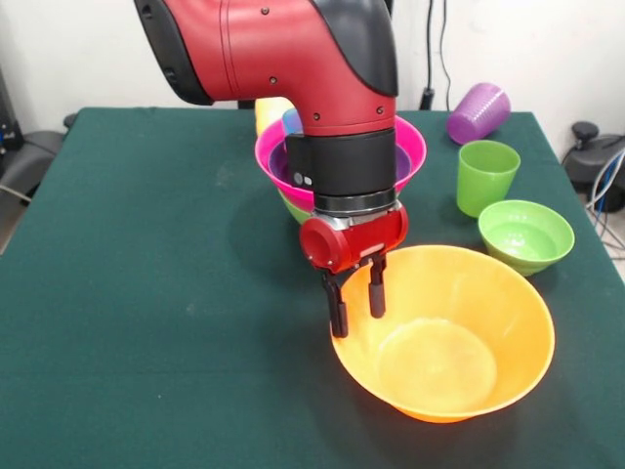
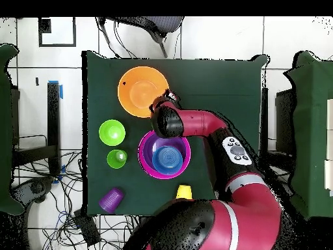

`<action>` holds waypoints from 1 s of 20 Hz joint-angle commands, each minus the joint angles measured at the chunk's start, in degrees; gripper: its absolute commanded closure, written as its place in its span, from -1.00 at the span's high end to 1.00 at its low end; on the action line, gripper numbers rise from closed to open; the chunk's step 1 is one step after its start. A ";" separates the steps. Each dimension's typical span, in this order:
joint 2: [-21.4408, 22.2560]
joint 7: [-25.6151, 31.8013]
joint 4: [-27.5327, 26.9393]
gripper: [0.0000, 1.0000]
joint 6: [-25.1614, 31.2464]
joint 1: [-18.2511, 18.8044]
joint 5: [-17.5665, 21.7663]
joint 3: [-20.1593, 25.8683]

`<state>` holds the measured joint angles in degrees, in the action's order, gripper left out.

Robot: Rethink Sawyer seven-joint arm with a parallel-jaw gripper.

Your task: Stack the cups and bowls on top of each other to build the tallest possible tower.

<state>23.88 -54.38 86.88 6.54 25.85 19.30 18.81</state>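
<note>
Two fingers (image 1: 377,290) spread wide, straddling orange bowl (image 1: 459,342) rim, grip unclear.

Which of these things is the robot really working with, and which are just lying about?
Part of the job:
gripper, at the orange bowl rim
tower of nested bowls
light green bowl
green cup
purple cup, on its side
yellow cup

Just lying about:
cables on the floor

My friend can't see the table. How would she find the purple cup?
Start at the big orange bowl under the gripper. Go past the small green bowl and green cup to the table's back corner. The purple cup is the only one lying on its side.
</note>
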 commanded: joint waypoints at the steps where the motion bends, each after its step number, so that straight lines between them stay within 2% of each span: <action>1: -2.46 -7.00 -3.05 1.00 -3.98 -0.11 4.21 0.40; 4: -2.24 -6.75 -3.50 1.00 -4.41 -0.33 4.24 -0.02; 9: -0.93 -7.34 -2.04 1.00 -8.63 0.96 5.18 1.67; 14: -1.72 -6.25 -2.72 1.00 -6.65 0.22 4.40 0.64; 17: -1.73 -6.62 -2.85 1.00 -8.44 0.20 4.80 0.02; 20: -1.63 -6.28 -3.16 1.00 -7.88 0.13 4.81 0.00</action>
<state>24.40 -54.38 86.60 -0.30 26.19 19.30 18.78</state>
